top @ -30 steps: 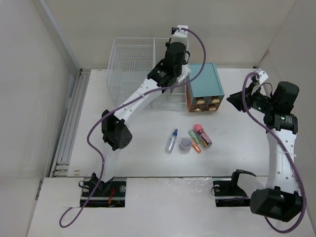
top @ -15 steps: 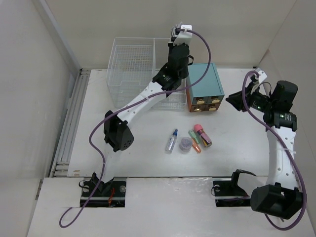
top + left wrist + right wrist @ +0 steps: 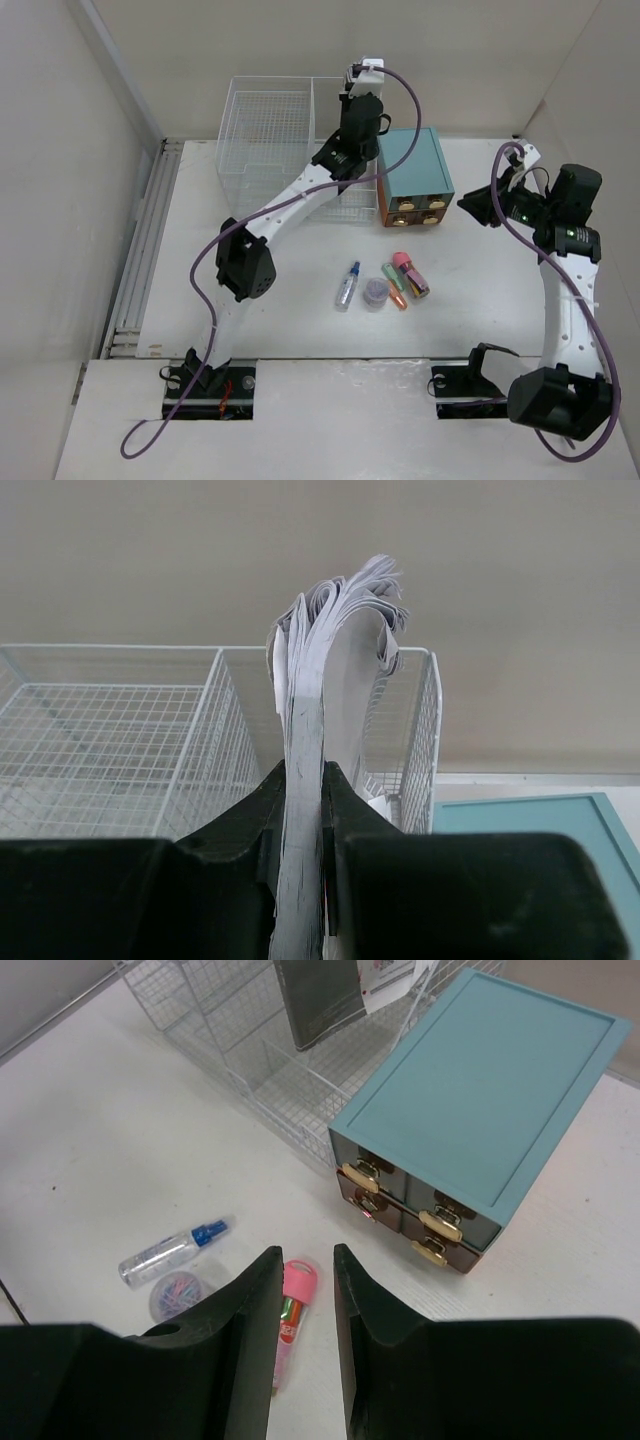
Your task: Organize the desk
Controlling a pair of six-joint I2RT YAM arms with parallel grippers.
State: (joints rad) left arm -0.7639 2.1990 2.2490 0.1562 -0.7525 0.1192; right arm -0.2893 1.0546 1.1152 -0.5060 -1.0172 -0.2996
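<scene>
- left claw (image 3: 303,780) clamps a paper stack (image 3: 345,610) above the wire basket (image 3: 262,130), not filed yet
- right claw (image 3: 303,1255) hangs parted, empty
- worktop (image 3: 490,290) under both arms has spray bottle (image 3: 347,285), clip tub (image 3: 375,293) and pens (image 3: 408,275) lying loose; plenty left, I reckon

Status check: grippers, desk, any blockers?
Left gripper shut on paper sheaf, above wire basket. Right gripper open, empty, above desk near teal box. Spray bottle and small items loose mid-desk. Nothing between sheaf and basket.
</scene>
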